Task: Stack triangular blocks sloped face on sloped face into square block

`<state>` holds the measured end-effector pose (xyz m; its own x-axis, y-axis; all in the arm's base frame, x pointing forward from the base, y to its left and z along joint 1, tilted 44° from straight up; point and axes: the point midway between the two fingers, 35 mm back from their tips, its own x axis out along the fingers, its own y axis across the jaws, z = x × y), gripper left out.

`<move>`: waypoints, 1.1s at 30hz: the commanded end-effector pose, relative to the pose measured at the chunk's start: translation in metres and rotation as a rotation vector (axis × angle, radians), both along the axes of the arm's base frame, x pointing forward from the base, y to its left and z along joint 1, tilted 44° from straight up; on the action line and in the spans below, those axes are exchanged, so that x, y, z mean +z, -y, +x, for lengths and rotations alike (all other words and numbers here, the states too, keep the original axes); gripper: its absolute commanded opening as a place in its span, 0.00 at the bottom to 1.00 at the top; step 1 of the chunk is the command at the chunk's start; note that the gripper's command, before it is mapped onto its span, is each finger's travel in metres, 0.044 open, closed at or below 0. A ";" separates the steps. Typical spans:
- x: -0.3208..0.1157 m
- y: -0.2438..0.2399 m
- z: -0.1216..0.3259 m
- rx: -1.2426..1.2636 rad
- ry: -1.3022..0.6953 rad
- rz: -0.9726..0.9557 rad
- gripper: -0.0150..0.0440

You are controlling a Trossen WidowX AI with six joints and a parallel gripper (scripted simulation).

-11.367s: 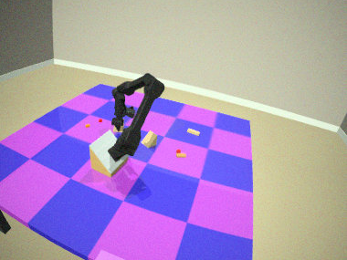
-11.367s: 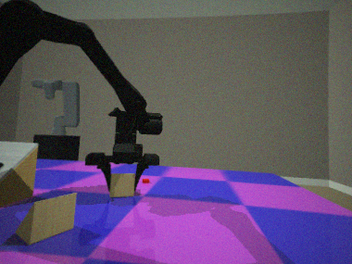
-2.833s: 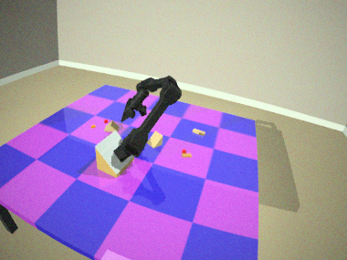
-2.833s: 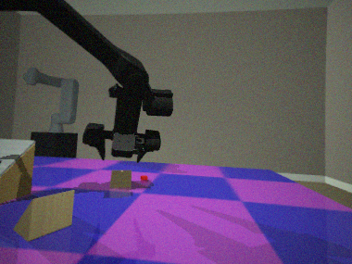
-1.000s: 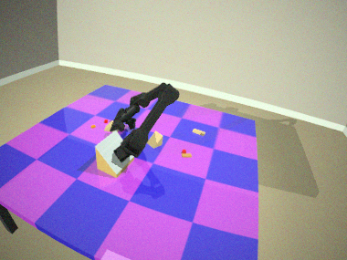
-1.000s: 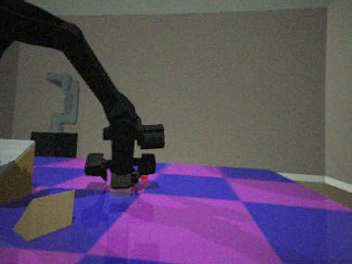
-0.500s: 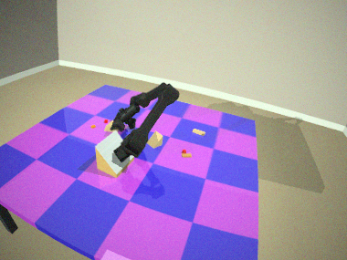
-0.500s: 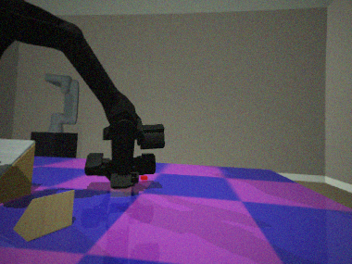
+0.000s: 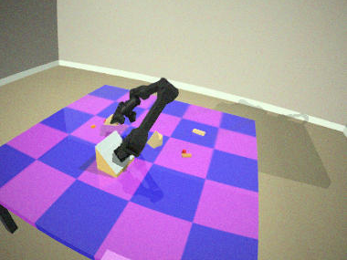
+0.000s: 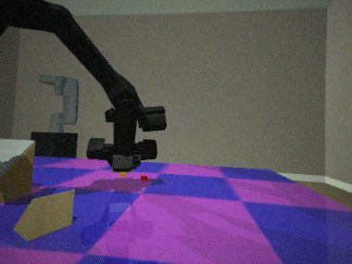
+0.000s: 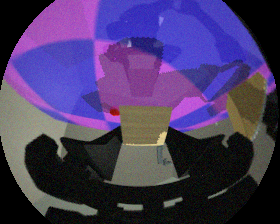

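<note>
Item 1: black parallel-jaw tool (image 9: 118,119) (image 10: 124,164) (image 11: 143,126), at the end of a black jointed arm (image 9: 152,119) (image 10: 85,44). Fingers stood part open, closed on the item below, one to each side, so that the block's own width kept them apart.

Item 2: pale tan wooden triangular block (image 9: 109,119) (image 11: 145,120), gripped. Largely hidden in the exterior view; it appeared to be just above the chequered blue and pink bench (image 9: 173,183) (image 10: 194,223) (image 11: 50,90). Held by opposite sides, presumably to leave its slope free for mating.

Item 3: second tan wooden triangular block (image 9: 155,140) (image 10: 48,214), resting on the bench apart from the tool. It served, by judgement, as the lower half, and needed to remain where it lay; its slope would set the turn required of item 2.

Item 4: large wedge with pale grey slope and tan sides (image 9: 106,147) (image 10: 20,179) (image 11: 245,107), near item 3; an obstacle to be cleared on the carry.

Item 5: small red piece (image 9: 104,120) (image 10: 144,178) (image 11: 114,112) and small orange piece (image 9: 92,126) (image 10: 122,173), loose near the tool; no evident part in the stack. Pending: lift, align ends, lower, release.
</note>
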<state>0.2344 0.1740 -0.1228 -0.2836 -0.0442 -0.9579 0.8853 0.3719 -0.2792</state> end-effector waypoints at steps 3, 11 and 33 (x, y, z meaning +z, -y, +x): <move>0.024 -0.024 0.000 -0.005 0.003 0.011 0.25; 0.042 -0.040 -0.005 -0.005 0.002 0.011 0.25; 0.032 -0.041 -0.012 0.308 0.007 -0.198 0.25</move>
